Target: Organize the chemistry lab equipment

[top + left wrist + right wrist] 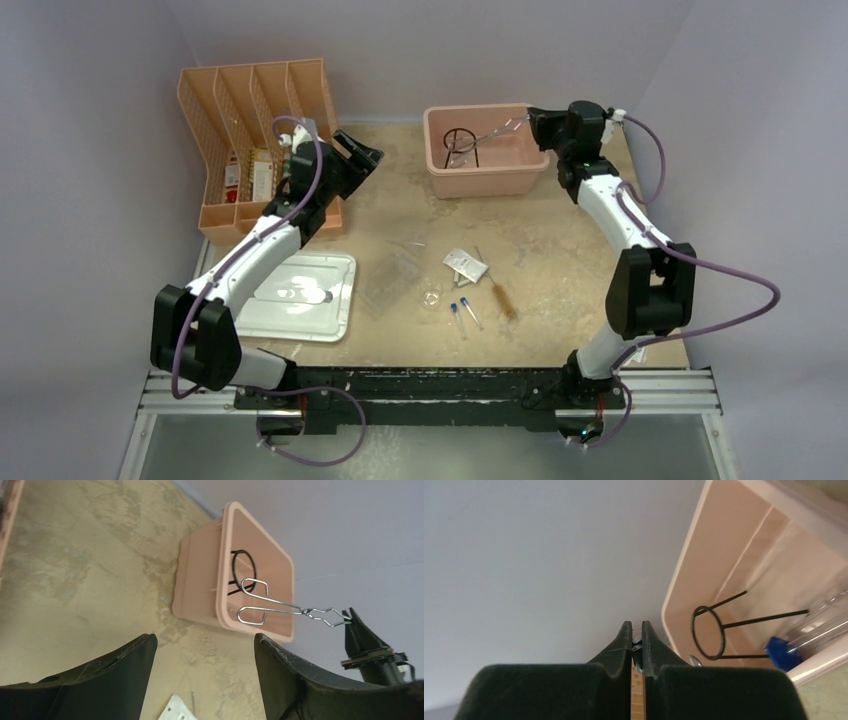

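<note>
Zero gap: clamping metal tongs [490,133] in right gripper [636,630] over pink bin [432,150], tripod [460,146] beneath; holding left gripper [205,640] wide open.

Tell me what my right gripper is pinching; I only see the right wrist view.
Observer: The right gripper is shut on the metal tongs at their wavy end; their loops reach over the pink bin.
Operator: And the left gripper?
Observer: It is open and empty, near the orange file organizer.
Operator: What equipment lies on the table?
Observer: The test-tube brush, two blue-capped vials, clear plastic tray and tiny glass dish.
</note>
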You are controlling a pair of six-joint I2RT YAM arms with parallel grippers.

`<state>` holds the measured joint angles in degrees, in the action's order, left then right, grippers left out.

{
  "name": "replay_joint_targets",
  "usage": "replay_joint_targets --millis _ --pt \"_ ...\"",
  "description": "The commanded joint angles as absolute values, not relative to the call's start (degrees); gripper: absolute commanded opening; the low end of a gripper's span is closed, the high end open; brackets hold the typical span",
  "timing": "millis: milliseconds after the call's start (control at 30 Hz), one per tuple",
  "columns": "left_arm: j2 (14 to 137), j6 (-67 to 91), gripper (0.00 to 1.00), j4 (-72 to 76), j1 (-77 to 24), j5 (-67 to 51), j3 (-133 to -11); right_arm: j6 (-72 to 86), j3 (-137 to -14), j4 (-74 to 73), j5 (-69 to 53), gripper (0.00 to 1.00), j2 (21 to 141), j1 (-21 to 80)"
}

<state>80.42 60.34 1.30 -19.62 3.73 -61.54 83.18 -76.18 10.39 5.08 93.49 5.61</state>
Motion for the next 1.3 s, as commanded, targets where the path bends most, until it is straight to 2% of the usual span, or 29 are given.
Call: replay_joint_targets --millis 0,433,867,1033,1267 --pt "78.91 56.21 0.71 -2.99 -19.34 5.82 -60.64 80.79 -80.75 13.49 8.40 0.00 95.03 5.72" --pt "79.71 53.40 0.71 -5.45 -18.31 7.10 -62.89 82.44 -81.94 17.14 6.40 0.00 101.41 7.06" --pt "78.80 51.59 0.71 -7.47 -15.79 6.21 -62.88 78.40 -78.90 17.69 12.20 0.00 102.47 12.01" --pt "78.58 51.41 0.71 -7.36 -15.56 5.94 -62.20 76.58 -79.06 17.05 13.62 0.08 103.61 13.20" --pt "78.14 51.14 0.71 -7.47 -15.42 6.24 -61.95 76.30 -77.68 15.90 14.44 0.12 104.33 13.72"
